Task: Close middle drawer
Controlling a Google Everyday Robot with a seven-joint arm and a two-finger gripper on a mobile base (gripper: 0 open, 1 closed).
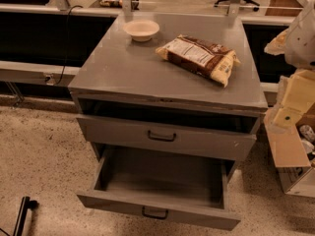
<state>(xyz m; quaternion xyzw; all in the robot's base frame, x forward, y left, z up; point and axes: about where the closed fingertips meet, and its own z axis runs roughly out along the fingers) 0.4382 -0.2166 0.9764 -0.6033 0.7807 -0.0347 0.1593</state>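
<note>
Camera view: a pale bowl (141, 29) is set at the back left of the cabinet top (123, 70), with a snack bag (198, 58) laid to its right. Below, the middle drawer (155, 213) is pulled well out. At the right edge the gripper (294, 102) is held beside the cabinet; it is fully open.

Matt grey metal for the wide, shallow middle drawer (197, 216); glossy crinkled plastic for the brown-and-white snack bag (199, 58); smooth cream plastic for the gripper (291, 107) (at the right edge).
</note>
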